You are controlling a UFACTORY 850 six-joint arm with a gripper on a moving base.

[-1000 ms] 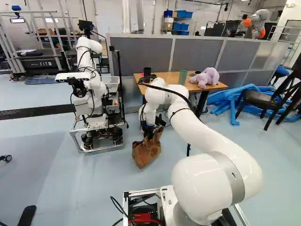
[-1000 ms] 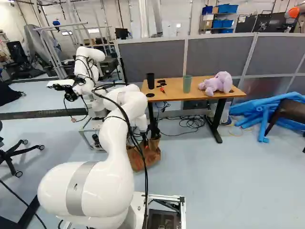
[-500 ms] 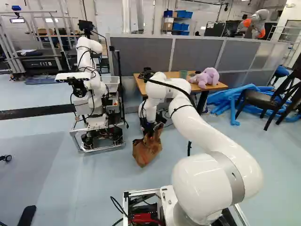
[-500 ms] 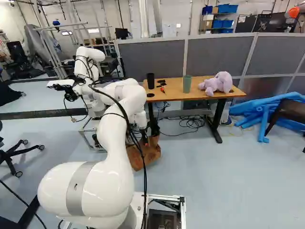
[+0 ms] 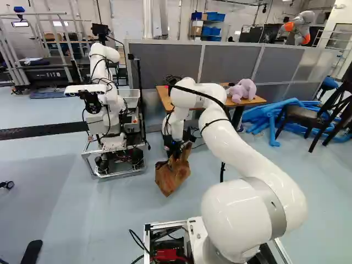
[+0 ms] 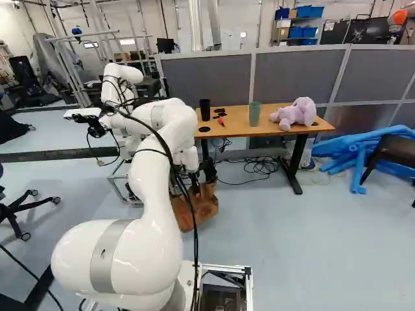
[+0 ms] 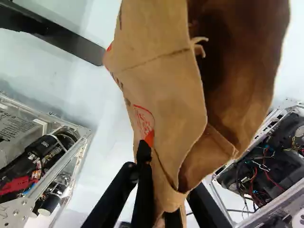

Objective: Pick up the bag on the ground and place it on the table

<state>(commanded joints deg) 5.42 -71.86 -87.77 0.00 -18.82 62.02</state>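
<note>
Bag [image 5: 172, 175] slants at or just above the floor [image 6: 292, 227], short of the worktop [image 6: 238, 122]; the jaws are closed on its thin rim, probably because it folds flat there, though so off-centre a hold may tip it when set down.

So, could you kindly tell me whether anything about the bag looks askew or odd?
Yes, the paper bag is tilted, one corner pointing down, and looks creased, probably because the gripper pinches it by one side of its rim.
</note>
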